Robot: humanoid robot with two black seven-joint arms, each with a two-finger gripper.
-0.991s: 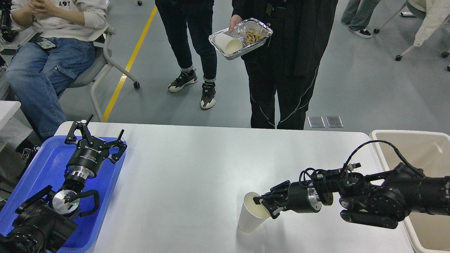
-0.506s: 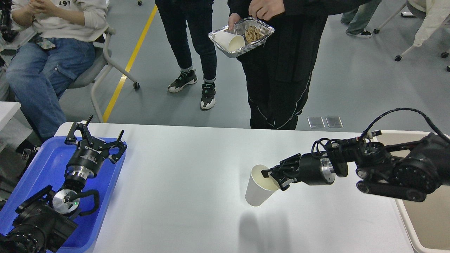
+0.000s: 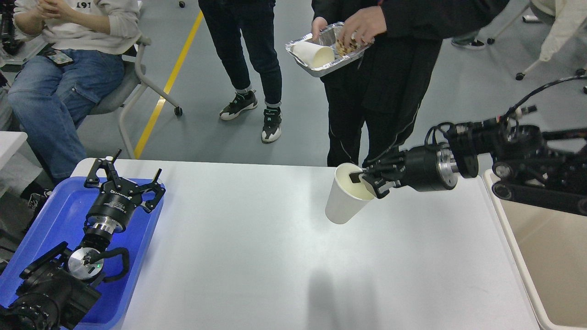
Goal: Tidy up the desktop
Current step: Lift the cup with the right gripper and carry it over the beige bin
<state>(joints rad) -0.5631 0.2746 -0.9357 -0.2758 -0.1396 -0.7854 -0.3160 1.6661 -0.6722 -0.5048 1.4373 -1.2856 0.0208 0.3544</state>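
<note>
The desktop [image 3: 247,256] is a wide light grey-white table top. My right gripper [image 3: 364,181] is shut on the rim of a white paper cup [image 3: 345,198], one finger inside and one outside, and holds it tilted well above the table. The cup's shadow lies on the table below it. My left gripper [image 3: 123,175] is open and empty, its fingers spread above the blue tray [image 3: 59,206] at the table's left end.
A beige bin [image 3: 545,261] stands off the table's right edge, under my right arm. A person in black behind the table holds a foil tray [image 3: 321,66] with a white cup and scraps in it. More people stand and sit beyond the far edge.
My right gripper has lifted the paper cup off the table and carried it up and slightly to the right. The person's hand has reached into the foil tray. The left arm has not moved.
</note>
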